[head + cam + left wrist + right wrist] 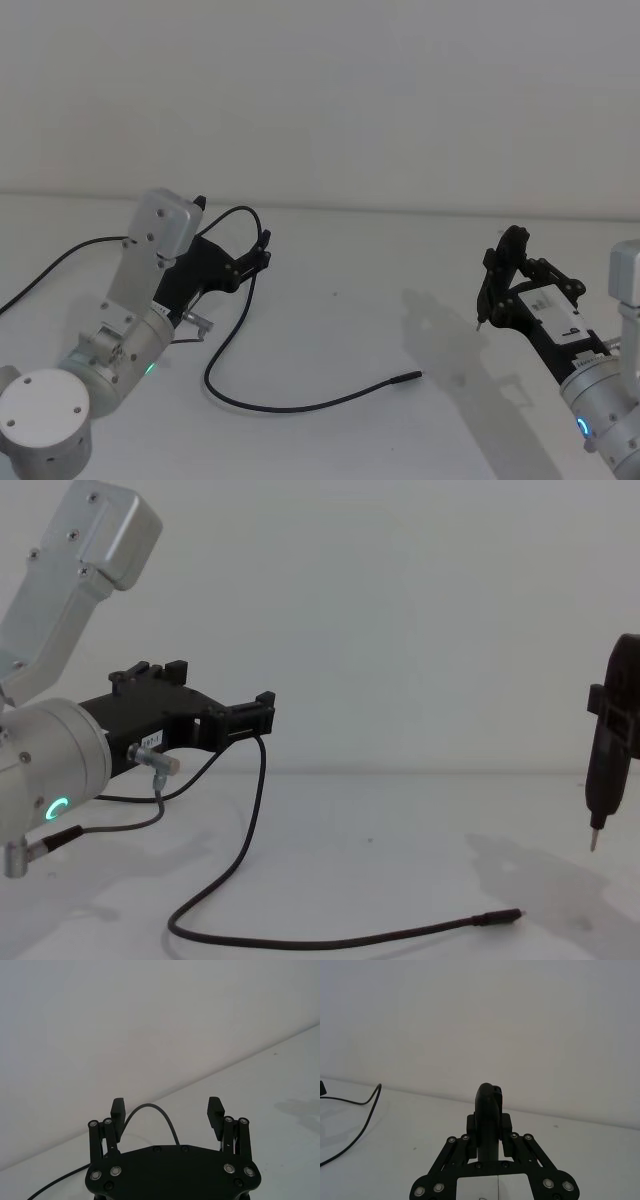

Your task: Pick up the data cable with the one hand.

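First, the head view. The left gripper point(262, 252) hangs above the left side of the white table point(340, 300). The data cable point(290, 407) rises in a loop to it, drops to the table, bends nearer, then runs right to its plug point(410, 377), which lies flat near the middle. The right gripper point(505, 272) hovers at the far right, well apart from the cable, a thin pointed tip aimed down.

Next, the left wrist view shows what the head view cannot. The left gripper point(167, 1110) stands wide, and the cable point(150, 1106) arches between its fingers point(118, 1110), pinched by neither.

In the right wrist view, the right gripper point(489, 1110) has its fingers drawn close together. A stretch of cable point(370, 1112) lies on the table well away from it.

From the chest view's side angle, the cable point(262, 775) runs from behind the left gripper point(262, 712) down to the table, with the plug point(500, 917) resting on the surface. A short wire with a silver connector point(158, 760) sits under the left wrist. The right gripper point(612, 730) hangs with its tip clear of the table.
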`<state>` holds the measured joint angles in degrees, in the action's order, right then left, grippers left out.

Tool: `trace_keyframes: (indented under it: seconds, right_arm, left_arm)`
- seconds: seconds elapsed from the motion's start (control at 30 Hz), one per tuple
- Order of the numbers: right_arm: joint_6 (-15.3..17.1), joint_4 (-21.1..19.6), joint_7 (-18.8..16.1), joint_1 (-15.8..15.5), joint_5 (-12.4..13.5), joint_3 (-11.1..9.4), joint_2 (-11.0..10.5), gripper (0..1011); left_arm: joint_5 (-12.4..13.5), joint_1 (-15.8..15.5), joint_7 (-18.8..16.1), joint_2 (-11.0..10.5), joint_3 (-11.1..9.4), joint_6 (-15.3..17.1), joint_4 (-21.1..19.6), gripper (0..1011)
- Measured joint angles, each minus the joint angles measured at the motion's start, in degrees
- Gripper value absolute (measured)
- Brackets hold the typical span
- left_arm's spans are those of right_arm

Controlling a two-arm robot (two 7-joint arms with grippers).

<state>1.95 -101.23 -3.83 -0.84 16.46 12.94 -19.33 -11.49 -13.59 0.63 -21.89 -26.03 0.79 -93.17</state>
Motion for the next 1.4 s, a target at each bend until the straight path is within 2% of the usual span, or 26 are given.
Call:
trace_keyframes:
  seconds: [0.33, 0.63, 1.1, 1.4]
  right_arm:
    - [0.0, 0.0, 0.0, 0.0, 0.0, 0.0, 0.0, 268]
    - [0.0, 0.0, 0.0, 0.0, 0.0, 0.0, 0.0, 268]
    - [0.0, 0.0, 0.0, 0.0, 0.0, 0.0, 0.0, 268]
    - [0.0, 0.0, 0.0, 0.0, 0.0, 0.0, 0.0, 268]
  left_arm:
    - [0.1, 0.0, 0.4, -0.1, -0.1, 0.0, -0.2, 1001]
    - [0.5, -0.8, 3.9, -1.4, -1.3, 0.1, -0.9, 1001]
    - [1.3, -3.7, 13.5, -5.5, -3.6, 0.2, -2.6, 1001]
    - [2.0, -6.6, 21.7, -8.9, -5.4, 0.0, -3.6, 1001]
